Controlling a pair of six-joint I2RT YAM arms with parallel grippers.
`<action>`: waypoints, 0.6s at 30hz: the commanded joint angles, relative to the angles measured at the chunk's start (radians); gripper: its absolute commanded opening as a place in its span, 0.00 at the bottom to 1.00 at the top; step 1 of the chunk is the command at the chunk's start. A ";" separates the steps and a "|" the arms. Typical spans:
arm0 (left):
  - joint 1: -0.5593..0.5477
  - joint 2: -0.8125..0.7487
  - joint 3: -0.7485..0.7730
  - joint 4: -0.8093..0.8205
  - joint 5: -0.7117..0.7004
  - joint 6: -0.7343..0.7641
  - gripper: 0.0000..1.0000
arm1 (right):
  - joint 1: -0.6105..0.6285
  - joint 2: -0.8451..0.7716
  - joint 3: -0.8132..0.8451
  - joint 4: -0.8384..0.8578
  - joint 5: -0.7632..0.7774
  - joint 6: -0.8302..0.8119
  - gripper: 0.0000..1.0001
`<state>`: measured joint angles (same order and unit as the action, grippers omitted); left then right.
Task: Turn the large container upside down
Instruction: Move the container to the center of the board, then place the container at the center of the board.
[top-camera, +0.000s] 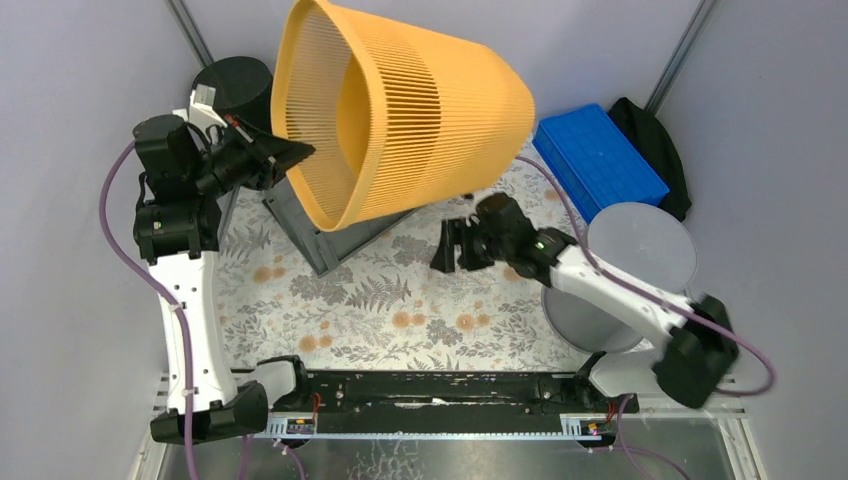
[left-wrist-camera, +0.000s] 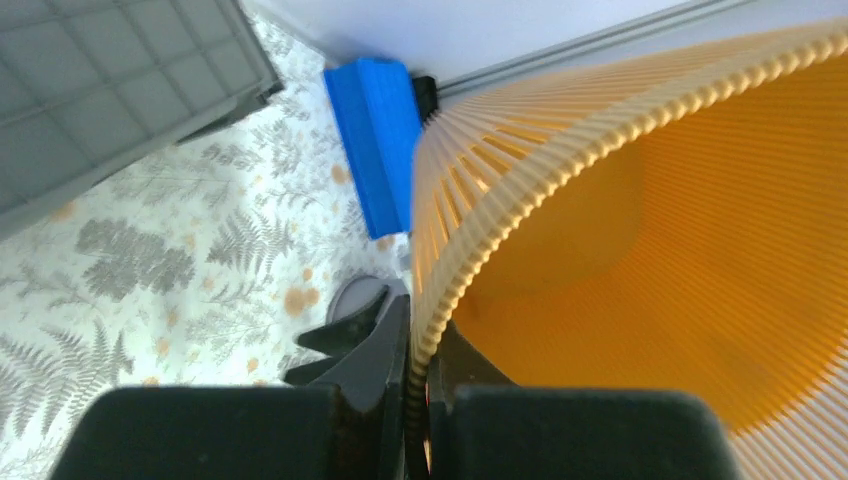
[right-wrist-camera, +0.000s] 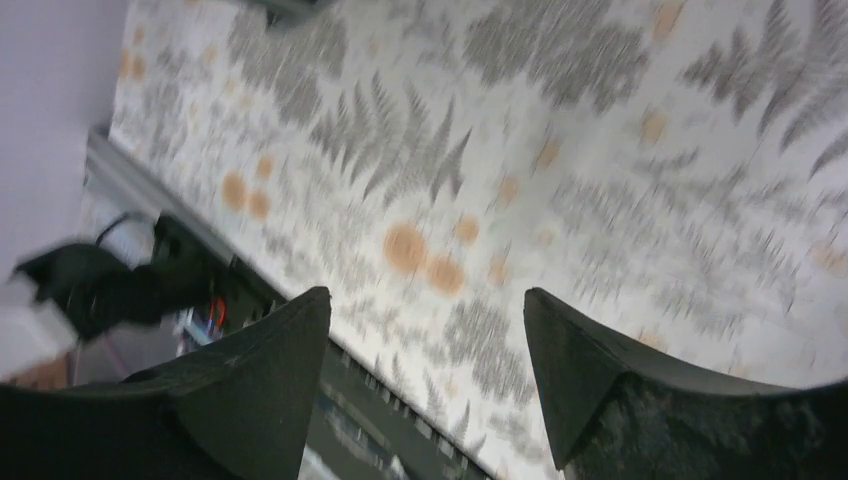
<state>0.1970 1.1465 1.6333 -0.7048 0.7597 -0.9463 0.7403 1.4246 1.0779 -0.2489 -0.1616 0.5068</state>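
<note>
The large container (top-camera: 420, 110) is a big orange ribbed basket, the largest thing here. It hangs tilted on its side above the mat, its mouth facing left and slightly up. My left gripper (top-camera: 290, 155) is shut on its rim: in the left wrist view one finger lies outside the ribbed wall and one inside (left-wrist-camera: 420, 330), with the orange inside (left-wrist-camera: 650, 250) filling the right half. My right gripper (top-camera: 450, 245) stands open under the basket's right side, apart from it. The right wrist view shows only patterned mat between its fingers (right-wrist-camera: 425, 305).
A dark-grey crate (top-camera: 310, 225) sits under the basket's lower rim, its gridded face (left-wrist-camera: 110, 90) turned up. A blue tray (top-camera: 598, 160) lies at the back right, a round light-grey bucket (top-camera: 640, 245) to the right, and a black round bin (top-camera: 235, 88) at the back left.
</note>
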 joint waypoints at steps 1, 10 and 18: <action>-0.004 -0.040 -0.006 -0.174 -0.126 0.175 0.00 | 0.099 -0.312 -0.098 -0.088 -0.086 0.001 0.78; -0.094 -0.095 -0.120 -0.258 -0.331 0.242 0.00 | 0.103 -0.686 -0.022 -0.255 -0.124 0.085 0.77; -0.303 0.085 0.000 -0.310 -0.575 0.315 0.00 | 0.103 -0.696 0.157 -0.411 -0.072 0.042 0.77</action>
<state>-0.0086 1.1980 1.5455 -1.0630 0.3008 -0.6571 0.8360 0.7200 1.1652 -0.5674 -0.2531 0.5781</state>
